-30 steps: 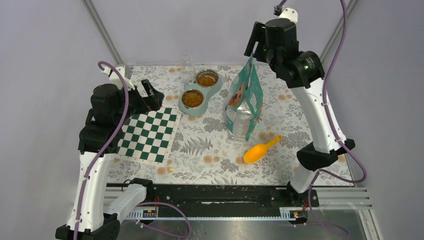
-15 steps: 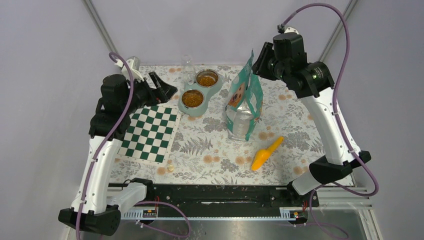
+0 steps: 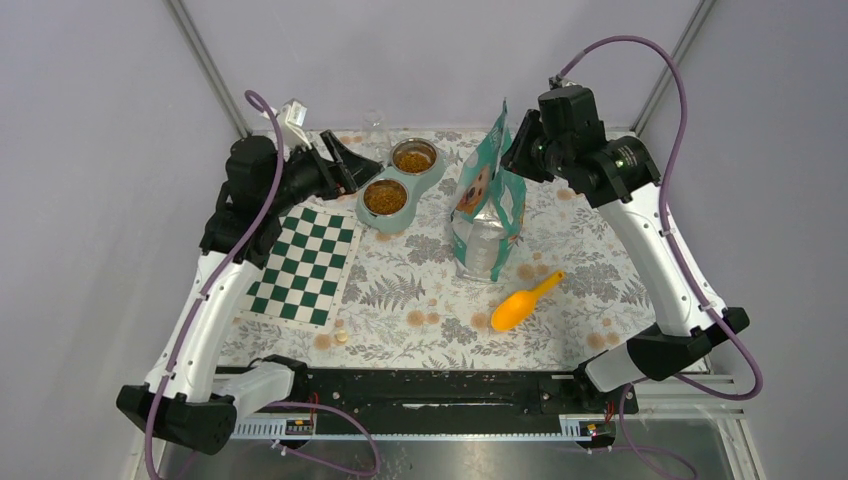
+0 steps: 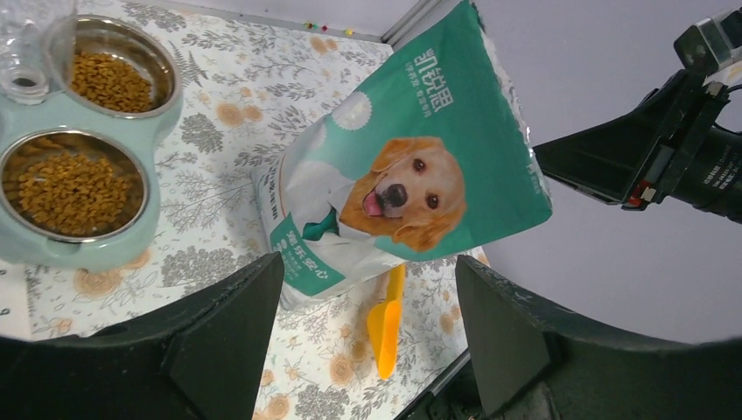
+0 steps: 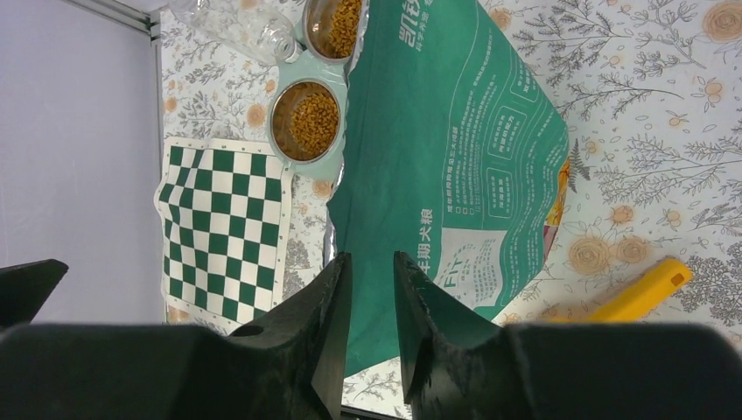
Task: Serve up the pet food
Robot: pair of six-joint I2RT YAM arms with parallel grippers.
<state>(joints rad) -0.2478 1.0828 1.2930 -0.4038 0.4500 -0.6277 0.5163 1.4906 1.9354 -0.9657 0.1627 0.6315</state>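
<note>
Judging by its creased film, the teal-and-white stand-up pouch printed with a golden dog (image 3: 488, 205) should handle soft and slack with its weight low. It would likely buckle if held at one spot, so the top rim plus a side panel look like the best holds. It stands about midway between the worktop's near and far edges, right of centre. Small orange-brown kibble pellets (image 3: 385, 197) lie in both bowls of the pale-green double feeder (image 3: 378, 224) beside it.

The right gripper (image 5: 370, 259) has its jaws nearly together astride the pouch's rim; whether they pinch it I cannot tell. The left gripper (image 4: 367, 267) has its jaws wide apart and empty.

The left wrist view shows the dog print and the orange plastic scoop (image 4: 385, 319). The right wrist view shows the pouch's text-printed back.
</note>
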